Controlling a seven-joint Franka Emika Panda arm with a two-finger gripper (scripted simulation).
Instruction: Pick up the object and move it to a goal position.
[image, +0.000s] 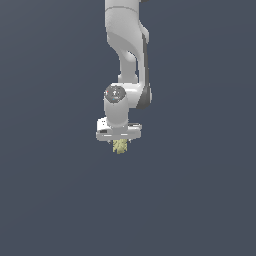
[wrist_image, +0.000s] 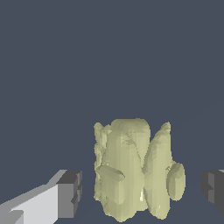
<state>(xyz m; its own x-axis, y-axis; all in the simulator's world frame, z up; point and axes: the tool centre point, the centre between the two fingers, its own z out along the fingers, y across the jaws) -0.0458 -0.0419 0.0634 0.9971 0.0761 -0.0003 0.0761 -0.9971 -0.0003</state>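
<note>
The object is a lumpy pale yellow-green blob with a bumpy surface. In the wrist view it stands between my two dark finger pads, with a clear gap on each side. My gripper is open around it and touches it on neither side. In the exterior view the white gripper points straight down and the object pokes out just below the hand. The fingers themselves are mostly hidden there.
The white arm comes down from the top of the exterior view. The ground all around is a plain dark blue-grey surface. No goal marker shows in either view.
</note>
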